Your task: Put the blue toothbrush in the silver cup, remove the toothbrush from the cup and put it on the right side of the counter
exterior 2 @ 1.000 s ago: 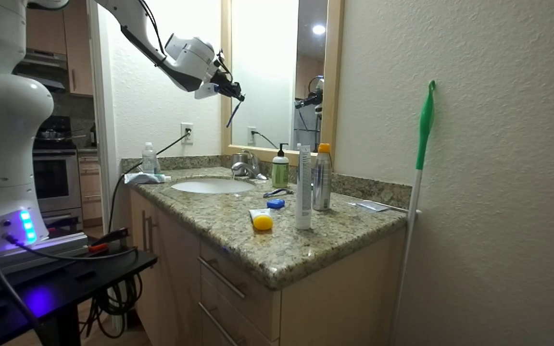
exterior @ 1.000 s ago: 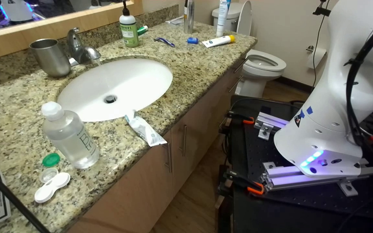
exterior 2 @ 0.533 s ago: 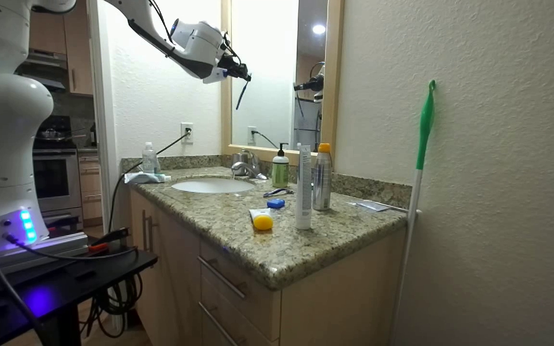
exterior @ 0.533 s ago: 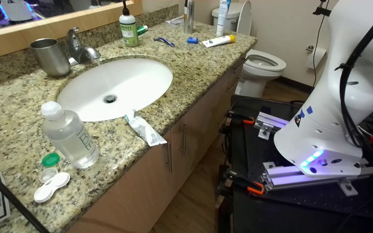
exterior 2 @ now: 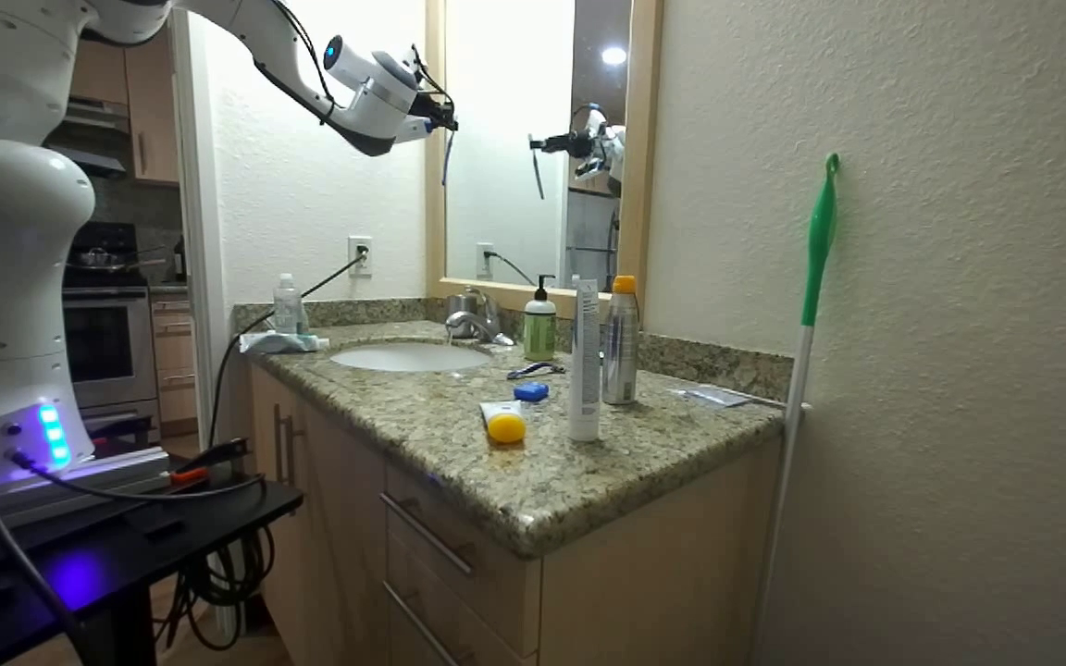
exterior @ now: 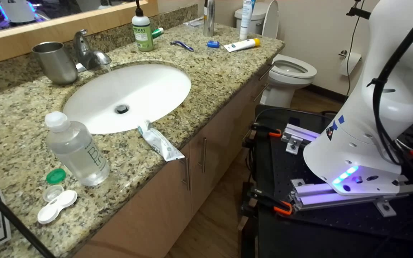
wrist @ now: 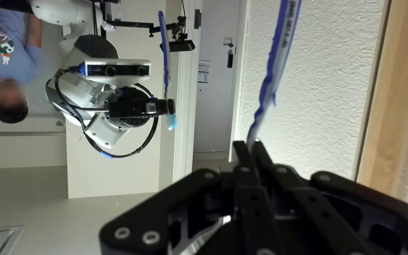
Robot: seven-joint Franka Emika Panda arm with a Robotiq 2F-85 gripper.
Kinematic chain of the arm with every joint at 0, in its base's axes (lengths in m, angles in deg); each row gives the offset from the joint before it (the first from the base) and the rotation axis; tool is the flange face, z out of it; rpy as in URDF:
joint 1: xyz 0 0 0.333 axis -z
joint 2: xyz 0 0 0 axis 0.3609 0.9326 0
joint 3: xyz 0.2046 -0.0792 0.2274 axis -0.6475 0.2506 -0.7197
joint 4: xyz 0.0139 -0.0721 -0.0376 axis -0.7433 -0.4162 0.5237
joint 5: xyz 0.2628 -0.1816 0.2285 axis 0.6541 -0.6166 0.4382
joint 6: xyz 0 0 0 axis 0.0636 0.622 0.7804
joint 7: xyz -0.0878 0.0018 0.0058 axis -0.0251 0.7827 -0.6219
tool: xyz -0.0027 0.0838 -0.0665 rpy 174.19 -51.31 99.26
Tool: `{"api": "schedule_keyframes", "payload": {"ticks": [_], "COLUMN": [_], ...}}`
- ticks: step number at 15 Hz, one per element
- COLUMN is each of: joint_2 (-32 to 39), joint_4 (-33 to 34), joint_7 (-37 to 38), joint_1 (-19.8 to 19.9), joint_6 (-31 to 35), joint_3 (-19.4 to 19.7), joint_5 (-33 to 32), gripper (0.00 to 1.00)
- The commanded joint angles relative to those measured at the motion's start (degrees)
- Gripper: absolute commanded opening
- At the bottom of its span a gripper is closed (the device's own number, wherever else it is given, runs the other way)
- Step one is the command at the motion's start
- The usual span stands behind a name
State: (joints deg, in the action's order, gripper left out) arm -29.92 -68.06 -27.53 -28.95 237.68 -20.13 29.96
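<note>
Hand (wrist: 249, 148) gripping blue toothbrush (wrist: 274, 67) near its top end, long axis hanging roughly vertical, silver cup (exterior 2: 460, 304) well below in an exterior view.

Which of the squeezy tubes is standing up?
The tall white-and-blue tube near the silver spray can. It stands upright, while the yellow-capped tube and the crumpled tube by the sink lie down.
</note>
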Motion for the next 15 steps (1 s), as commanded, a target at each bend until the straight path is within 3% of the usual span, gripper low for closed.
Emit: {"api": "schedule_keyframes", "payload": {"ticks": [1,3,7,8,10,15], "joint_2": [-1.01,-0.8,5.17,6.6,8.14,11.56], "joint_4": [-2.16,-1.98,-3.42,-2.73,-3.94,-4.36], "joint_7": [-10.81,-10.85,-24.43,-17.98,-18.93,-15.08], "joint_1": [7.15,7.34,12.93,11.1,12.56,21.92], "joint_6": [-1.3,-1.2,0.21,0.11,-1.35,-4.78], "joint_3": [-9.56,-9.26,-17.24,-14.45,-17.28,-30.12], "joint_5": [8.22,8.18,24.47,18.27,17.84,12.61], "gripper": [0.05,0.01,0.01,0.01,0.01,0.01]}}
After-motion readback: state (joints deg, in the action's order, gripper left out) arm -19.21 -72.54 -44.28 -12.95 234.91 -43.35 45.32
